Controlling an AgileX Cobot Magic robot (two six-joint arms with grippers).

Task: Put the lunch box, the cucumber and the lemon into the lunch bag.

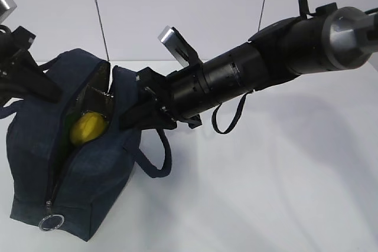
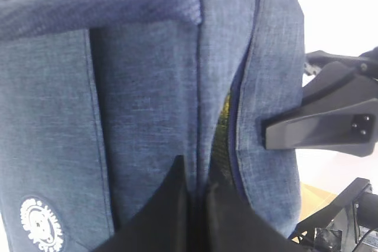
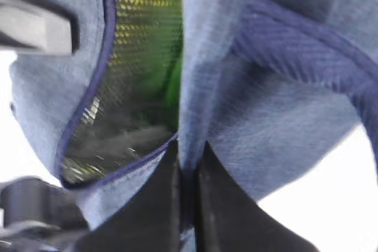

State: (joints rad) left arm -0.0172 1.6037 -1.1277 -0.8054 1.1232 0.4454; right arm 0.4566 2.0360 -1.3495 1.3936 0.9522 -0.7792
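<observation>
Soft, floppy lunch bag (image 1: pixel 88 163), best held by its zipper-edge fabric, lemon (image 1: pixel 88 128) inside; left fingers (image 2: pixel 192 205) and right fingers (image 3: pixel 186 205) both pinched shut on opposite rims.

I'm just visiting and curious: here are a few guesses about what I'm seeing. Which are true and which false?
1. The lemon sits inside the lunch bag. True.
2. The bag's top zipper is closed all the way. False: the top gapes open, so the lemon and the shiny lining show through.
3. The right gripper pinches the bag's fabric at the edge of the opening. True: its jaws are shut on the cloth.
4. The left gripper hangs free above the table. False: it is shut on the bag's fabric as well.
5. The bag's metal ring pull hangs at the near end of the bag. True.
6. The bag is bright red. False: it is dark navy.
</observation>
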